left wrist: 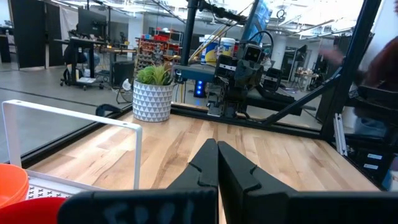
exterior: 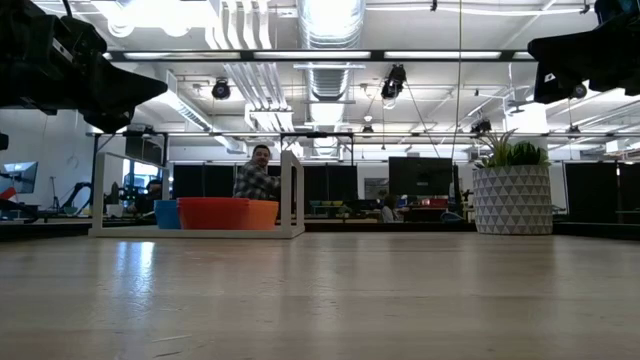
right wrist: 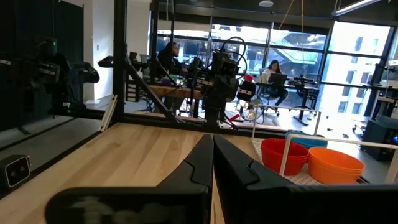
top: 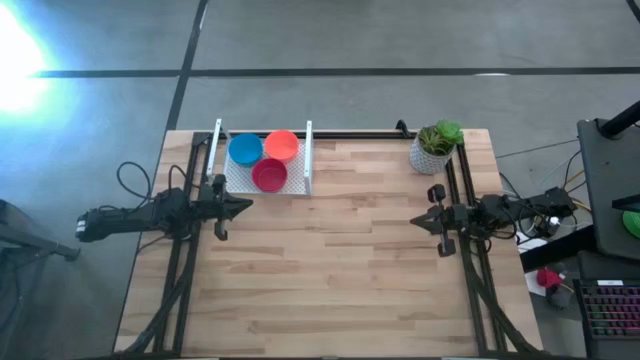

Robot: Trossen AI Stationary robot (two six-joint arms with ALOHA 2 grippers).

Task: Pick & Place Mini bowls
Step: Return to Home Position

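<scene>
Left gripper (top: 245, 207): clenched, fingertips pressed together on nothing, raised over the left side of the table (top: 340, 280), just in front of the near edge of the white shelf (top: 309, 160). Right gripper (top: 415, 220): likewise clenched and empty, over the right side, well apart from the shelf and near the white plant pot (top: 432, 152). Mini bowls all on the shelf, at the far edge of the table's left half: blue stack (top: 245, 149) and orange stack (top: 282, 144) side by side at the back, red stack (top: 269, 175) in front of them, touching or only very close, cannot tell which. Number of bowls in each stack not readable from above. From the right wrist, layered rims on the red stack, the orange stack beside it, the blue stack mostly hidden behind the red with only a strip of rim showing. From the left wrist, only slivers of orange and red, cut off by the frame. In the low view, bowls edge-on, red covering much of the orange, a little blue at one end, both arms cropped at the top. Beyond the table, a person (exterior: 258, 175), partly hidden by the shelf's frame.
</scene>
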